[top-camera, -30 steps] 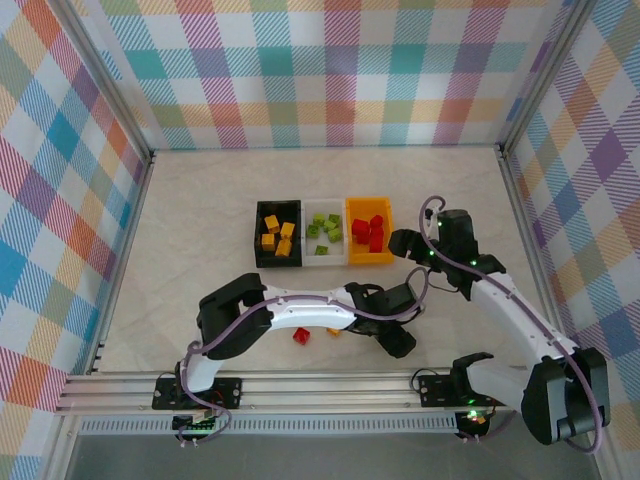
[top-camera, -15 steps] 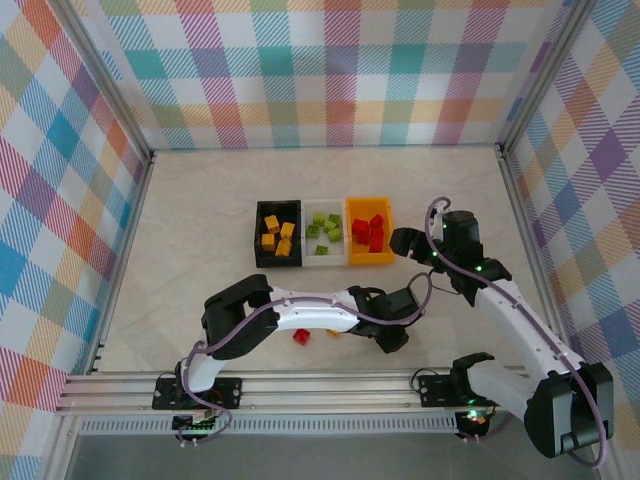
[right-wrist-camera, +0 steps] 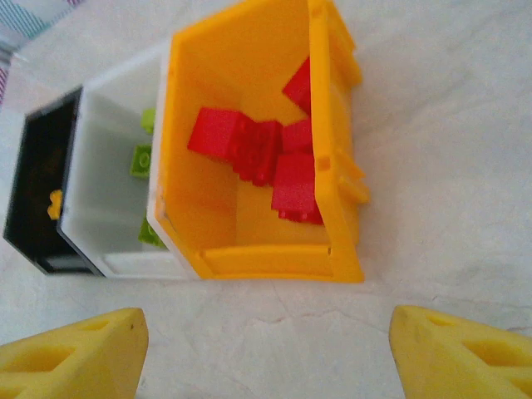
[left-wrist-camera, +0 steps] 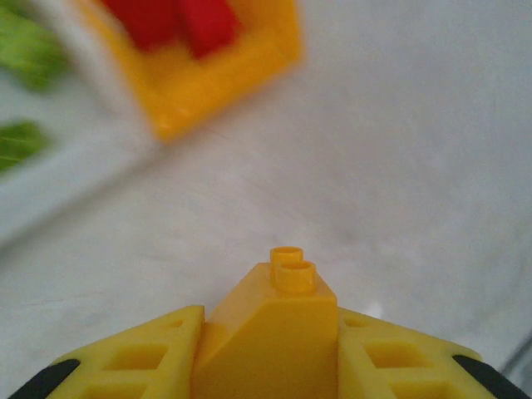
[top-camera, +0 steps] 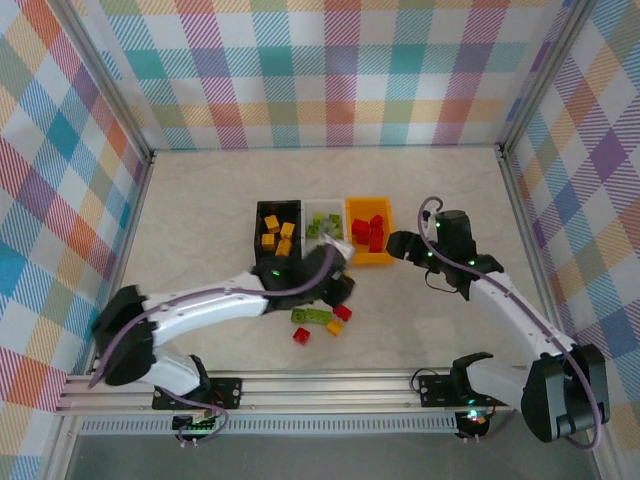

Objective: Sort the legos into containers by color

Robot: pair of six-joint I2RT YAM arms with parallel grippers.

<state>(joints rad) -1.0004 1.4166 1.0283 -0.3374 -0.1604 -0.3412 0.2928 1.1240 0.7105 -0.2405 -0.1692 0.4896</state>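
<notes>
The left fingers [left-wrist-camera: 133, 357] clamped a yellow brick [left-wrist-camera: 270, 332], probably due next over the black bin [top-camera: 259, 230]; the right fingers [right-wrist-camera: 75, 353] stood wide.

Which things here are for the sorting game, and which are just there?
For the job: black bin, white bin, orange bin, loose legos, yellow brick in left tool.
Just there: checked walls, metal rail.

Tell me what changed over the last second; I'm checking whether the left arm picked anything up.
The left hand closed on a yellow lego brick and swung left and away, up to the white bin. The right hand stayed open by the orange bin; neither bin moved.
</notes>
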